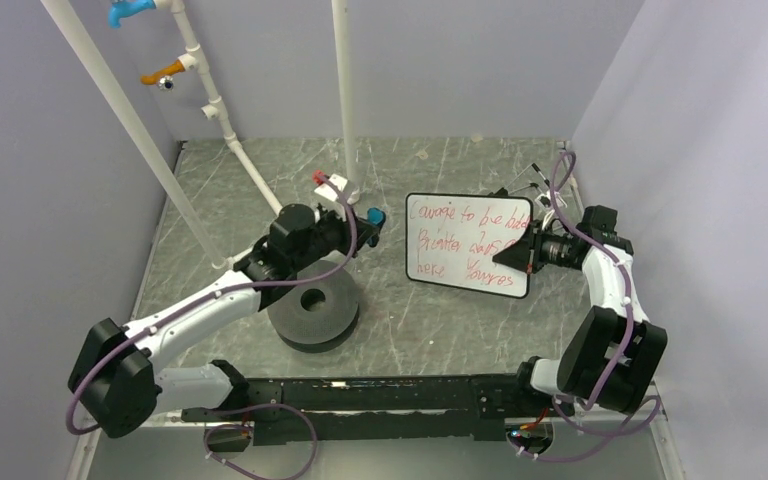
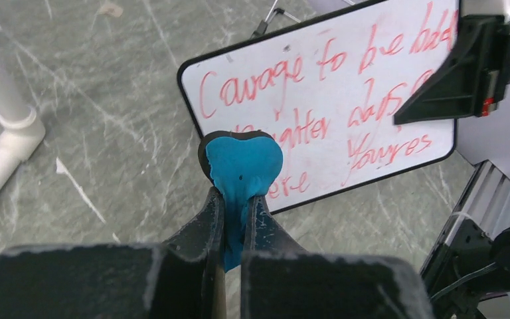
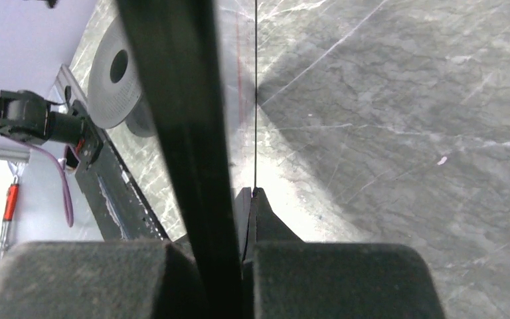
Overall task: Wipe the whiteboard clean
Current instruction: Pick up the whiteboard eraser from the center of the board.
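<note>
Noted whiteboard right of centre over the grey marbled tabletop, white face toward the overhead camera, rounded corners, thin black edge. Read three lines of red handwriting across it, none wiped. Found right gripper closed tight on the board's right edge, pinching it between both fingers. Confirmed from the right wrist view: board seen edge-on, running straight away from the fingers. Cannot tell whether the board's lower edge touches the tabletop or hangs clear of it. Found left gripper clamped shut on a small eraser, blue face toward the wrist camera, black backing showing round its upper rim, block squeezed between the two fingers and sticking out past their tips. Placed eraser just left of the whiteboard's left edge in the overhead view, near but apart from it. From the left wrist view, overlapping the board's lower left corner in line of sight only. Logged black disc with a centre hole, lying flat on the tabletop under the left forearm, well left of the board. Logged white pipes rising from the back of the tabletop, one upright, two slanting off to the upper left. Noted a black rail across the near edge between the two arm bases.
</note>
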